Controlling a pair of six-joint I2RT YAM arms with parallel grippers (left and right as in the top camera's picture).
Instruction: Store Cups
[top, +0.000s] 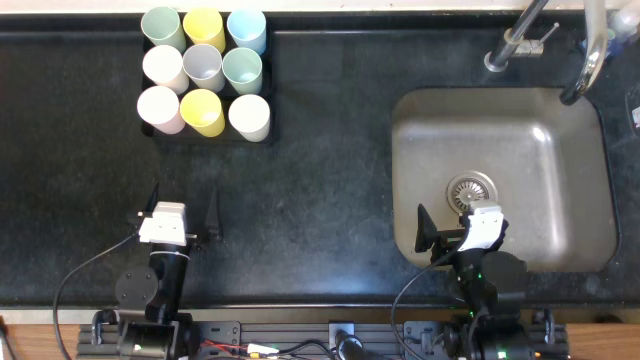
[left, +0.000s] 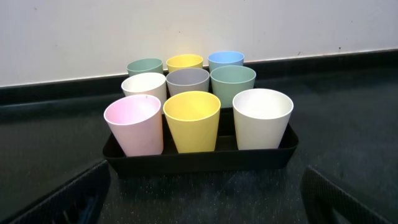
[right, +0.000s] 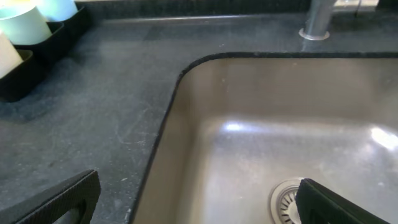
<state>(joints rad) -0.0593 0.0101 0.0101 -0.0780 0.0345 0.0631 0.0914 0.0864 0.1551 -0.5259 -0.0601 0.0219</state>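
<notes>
- From above: left gripper (top: 185, 200) over the dark counter (top: 330, 200), fingers spread wide, nothing between them
- Straight ahead of those fingers and well apart from them: black tray (top: 269, 85), packed with nine upright cups in three rows of three
- Row nearest the left fingers: pink cup (top: 159, 107), near yellow cup (top: 202, 111), near white cup (top: 249, 115)
- Dead centre of the tray: grey cup (top: 203, 65); at the far corner, away from the fingers: blue cup (top: 246, 28)
- Right gripper (top: 452, 222) at the steel sink (top: 540, 140), fingers also wide and holding nothing; drain (top: 471, 188) just ahead of them, tap (top: 520, 38) far beyond
- From the left wrist: both fingers (left: 62, 199) far apart with bare counter between; tray ahead, centred on the gap, touching neither finger
- Cups all mouth-up, standing close together inside the tray wall; pink one leaning a little away from its neighbour
- From the right wrist: fingers (right: 56, 199) wide apart, one above the counter, the other above the basin
- Curved sink rim running between the two fingers; drain just beside the finger on the basin side
- Corner of the tray with a few cups far off, beyond the finger on the counter side
</notes>
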